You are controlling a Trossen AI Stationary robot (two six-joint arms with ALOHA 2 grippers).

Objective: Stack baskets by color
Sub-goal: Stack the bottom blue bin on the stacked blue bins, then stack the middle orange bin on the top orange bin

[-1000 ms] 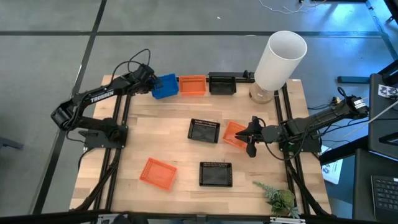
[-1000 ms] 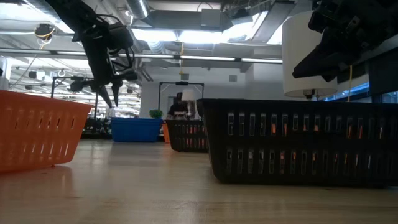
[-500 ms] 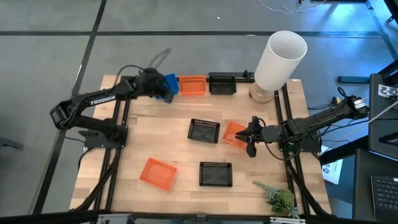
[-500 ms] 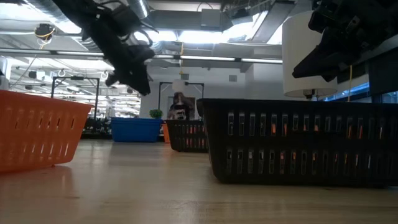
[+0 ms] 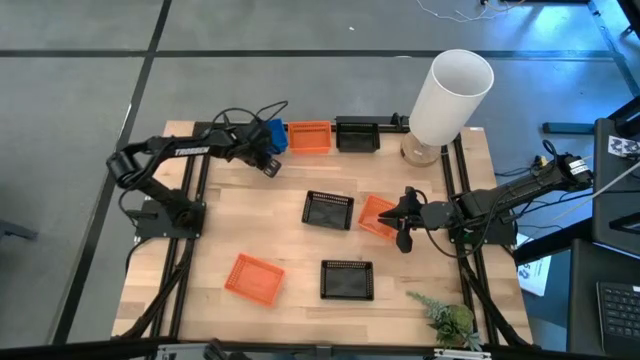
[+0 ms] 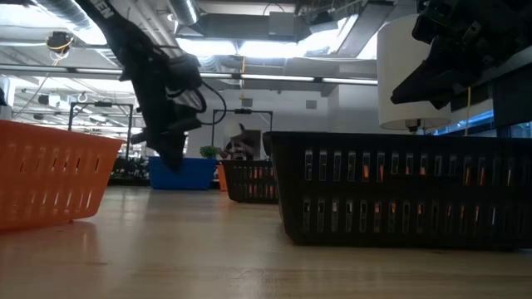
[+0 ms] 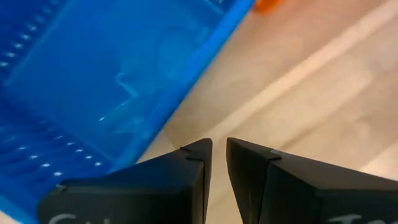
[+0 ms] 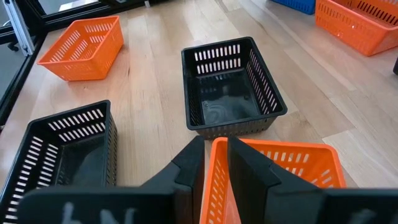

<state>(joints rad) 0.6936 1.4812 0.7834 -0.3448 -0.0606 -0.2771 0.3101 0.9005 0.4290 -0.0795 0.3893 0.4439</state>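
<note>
At the far edge stand a blue basket [image 5: 278, 133], an orange one [image 5: 309, 136] and a black one [image 5: 356, 134]. My left gripper [image 7: 219, 146] hangs just near of the blue basket's rim [image 7: 186, 81], over bare wood. Its fingers are all but shut, with nothing between them. Two black baskets [image 5: 328, 210] [image 5: 347, 280] and an orange one [image 5: 253, 277] sit flat on the table. My right gripper [image 5: 394, 216] hangs empty above an orange basket [image 5: 376, 215] beside the middle black one. The fingers slant down from the table's right side. The basket sits flat on the table below them.
A tall white cylinder [image 5: 450, 95] stands at the far right corner. A small green plant [image 5: 445, 318] lies at the near right. Open wood lies between the far row and the middle baskets.
My left gripper has come off the blue basket's left side. It has gone toward the table's right and near edges and downward, rolling its wrist, and now sits low beside the basket's near rim. The blue basket has stayed put.
</note>
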